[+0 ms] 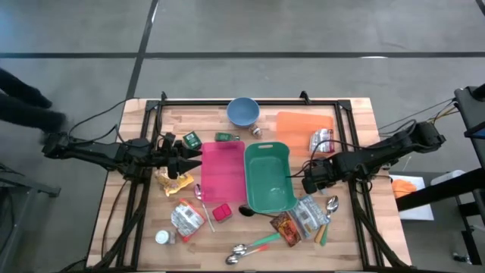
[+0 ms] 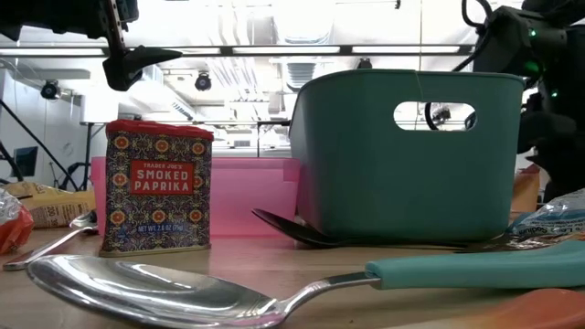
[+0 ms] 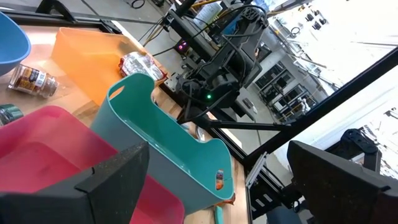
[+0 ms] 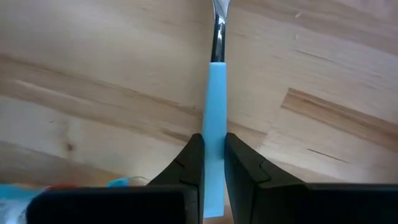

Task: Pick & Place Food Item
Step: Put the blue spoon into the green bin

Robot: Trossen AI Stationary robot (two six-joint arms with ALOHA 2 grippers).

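Between the right gripper's (image 4: pixel 212 163) two dark fingers a light-blue utensil handle (image 4: pixel 214 106) is being pinched, the fingers pressing on both of its flat sides. Its long axis is running straight ahead out of the grip, crossing the fingers squarely, with the bare metal neck continuing beyond over the wooden counter (image 4: pixel 93 81). What kind of head it ends in is out of frame. From overhead, this gripper (image 1: pixel 309 180) is sitting just beside the right wall of the teal bin (image 1: pixel 267 176), over the counter near the snack packets (image 1: pixel 307 214).

The task names a food item, yet what is being held is a utensil; the bin lies immediately toward the table's middle from this grip, so a short sideways carry would probably reach it.

The left gripper (image 1: pixel 184 155) is hovering with fingers spread wide and empty at the left edge of the pink tray (image 1: pixel 221 171).
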